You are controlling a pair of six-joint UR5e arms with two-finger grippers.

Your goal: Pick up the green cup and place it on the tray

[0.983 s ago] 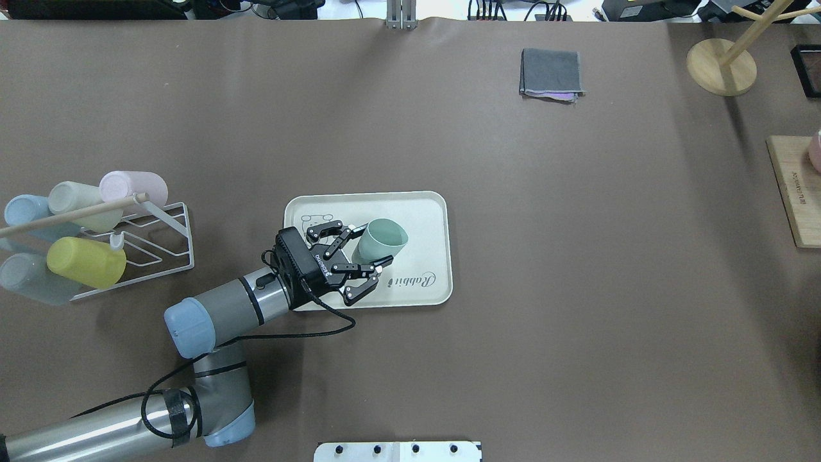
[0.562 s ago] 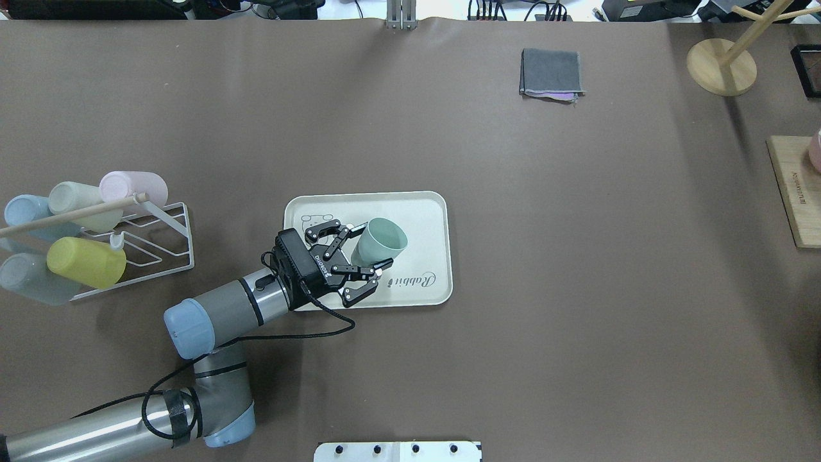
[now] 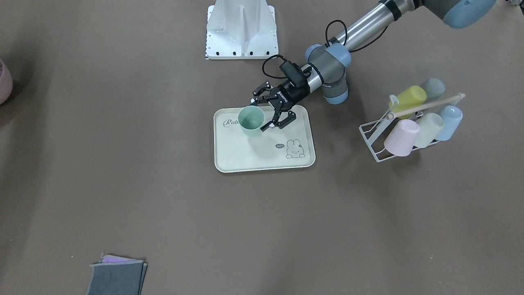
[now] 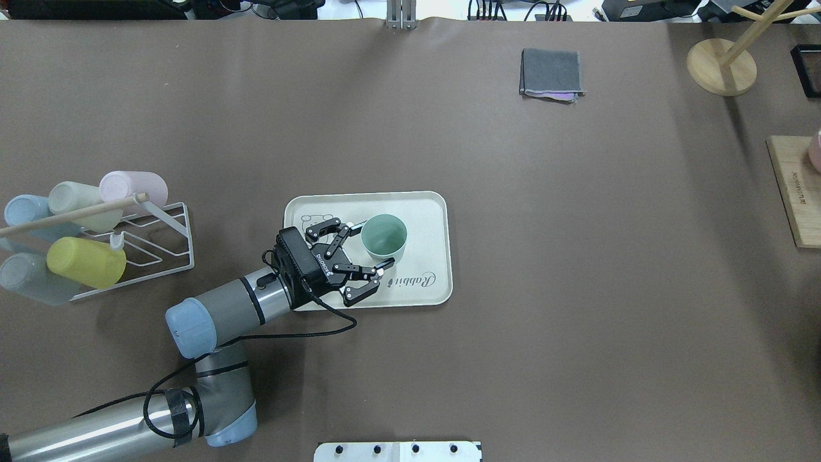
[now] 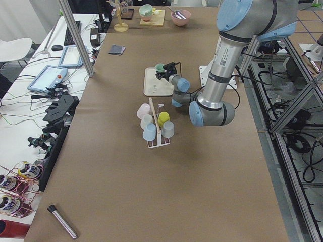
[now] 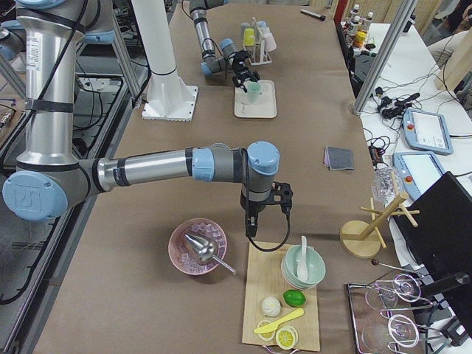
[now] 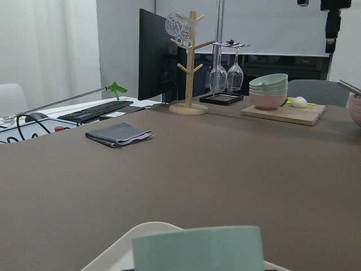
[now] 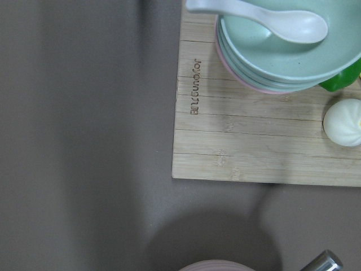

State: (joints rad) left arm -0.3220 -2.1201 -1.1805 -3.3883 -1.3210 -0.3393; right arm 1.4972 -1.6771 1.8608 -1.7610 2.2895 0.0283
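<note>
The green cup (image 4: 383, 239) stands upright, mouth up, on the cream tray (image 4: 423, 212), near the "Rabbit" script. My left gripper (image 4: 374, 246) lies low over the tray's near-left part, open, with its fingertips right beside the cup. The front-facing view shows the cup (image 3: 250, 119) just left of that gripper (image 3: 261, 113). The cup's upper part and a corner of the tray (image 7: 127, 243) appear in the left wrist view. My right gripper (image 6: 254, 221) hangs by a wooden board far off; it is open.
A white wire rack (image 4: 160, 237) with several pastel cups stands left of the tray. A folded grey cloth (image 4: 551, 72) lies at the far side. A wooden stand (image 4: 721, 64) and a wooden board (image 4: 792, 189) with stacked bowls (image 8: 287, 51) are at the right.
The green cup was tilted between the left fingers; now it stands upright on the tray. The left gripper has barely moved.
</note>
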